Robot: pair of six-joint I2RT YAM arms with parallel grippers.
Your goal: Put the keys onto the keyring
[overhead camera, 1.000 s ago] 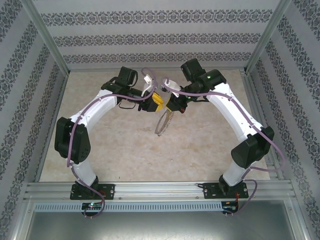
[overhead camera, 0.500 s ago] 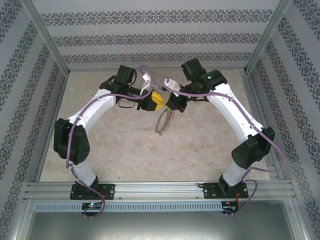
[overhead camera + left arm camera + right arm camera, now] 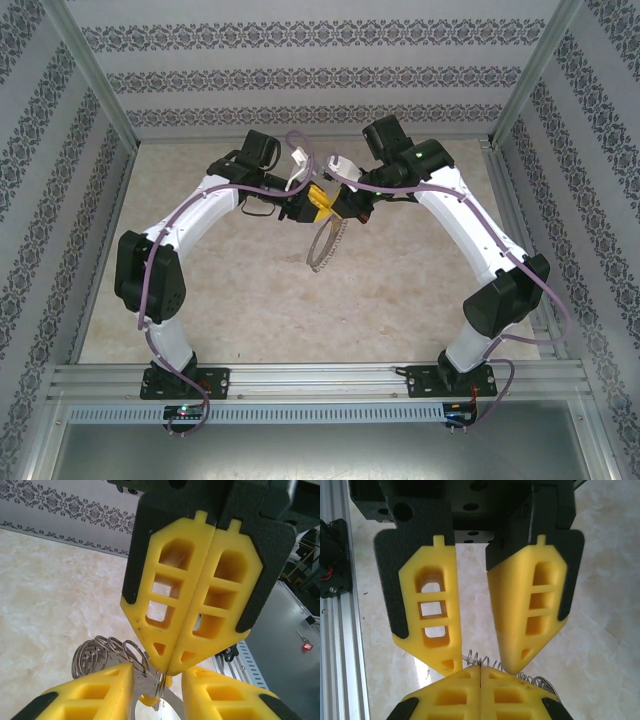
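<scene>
The keyring [image 3: 322,245], a thin grey hoop fringed with small wire rings, hangs in the air over the table's middle. My right gripper [image 3: 341,208] is shut on its upper rim. In the left wrist view the right gripper [image 3: 169,670] pinches the keyring [image 3: 100,652] by its rim. My left gripper [image 3: 157,682] stands open around that spot, and its left finger [image 3: 100,695] lies against the hoop's flat band. A tiny yellow key [image 3: 149,698] shows between the left fingers, below the pinch. From the right wrist, the left gripper [image 3: 481,660] straddles the right gripper [image 3: 480,669], with the keyring [image 3: 540,682] behind.
The marbled tabletop [image 3: 250,300] lies well below both grippers. Patterned walls [image 3: 320,70] close off the back and sides. An aluminium rail [image 3: 320,380] runs along the near edge by the arm bases. A small red item [image 3: 305,642] lies on the grey surface beyond the rail.
The left arm has shifted slightly and its gripper has edged closer to the right gripper, its jaws a little narrower. The hanging hoop has swung slightly left. The right gripper stays shut.
</scene>
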